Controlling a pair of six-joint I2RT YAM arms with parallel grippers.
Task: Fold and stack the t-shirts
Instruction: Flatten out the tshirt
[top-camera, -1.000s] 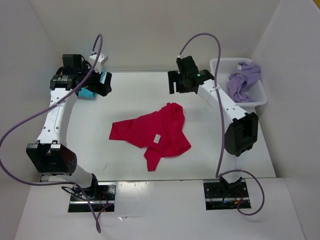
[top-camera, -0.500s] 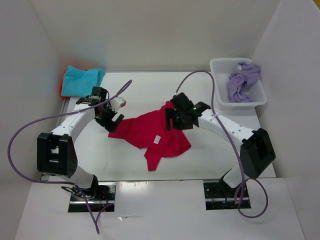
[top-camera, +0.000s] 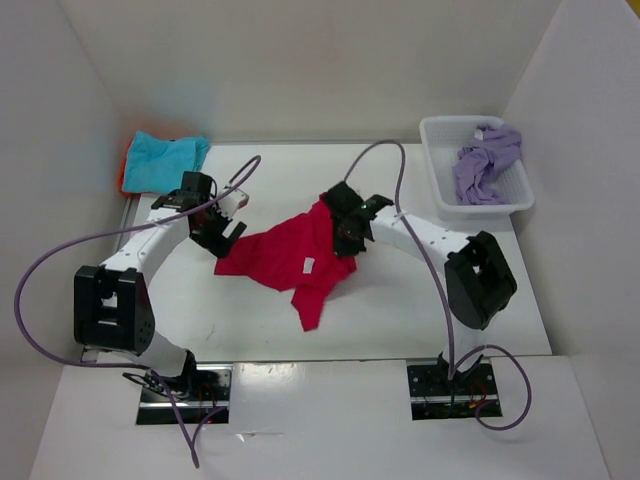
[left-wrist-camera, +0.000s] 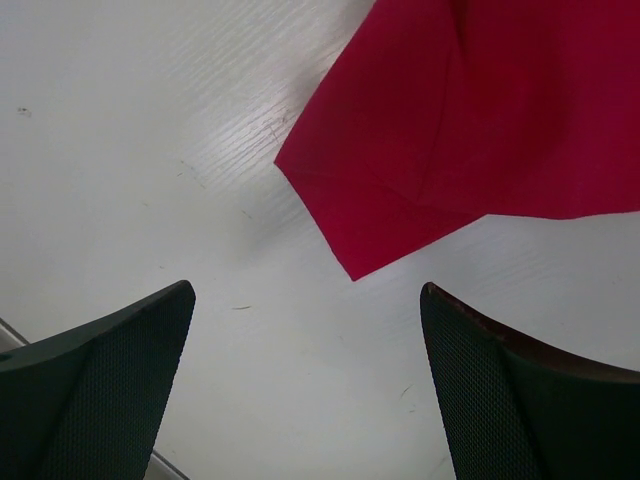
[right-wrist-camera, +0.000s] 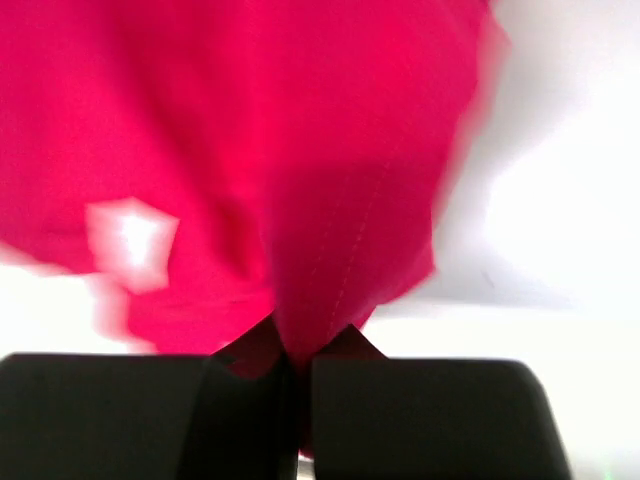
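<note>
Red t-shirt (top-camera: 285, 255) rumpled across mid-counter (top-camera: 420, 310), its far edge bunched up at the right tool (top-camera: 347, 232). From the right wrist, a blurred view, so only probably a seam fold: cloth pinched between fingers pressed tight together. Left tool (top-camera: 225, 238) just off the shirt's left corner, fingers (left-wrist-camera: 110, 380) spread wide, gripping nothing, bare counter between them and the red corner lying just beyond. Pale label (top-camera: 310, 265) showing on the cloth. Teal shirt (top-camera: 165, 160) lying at the far-left corner. Lilac garment (top-camera: 487, 160) heaped in a white basket (top-camera: 490, 208) at far right — well apart from the red one.
</note>
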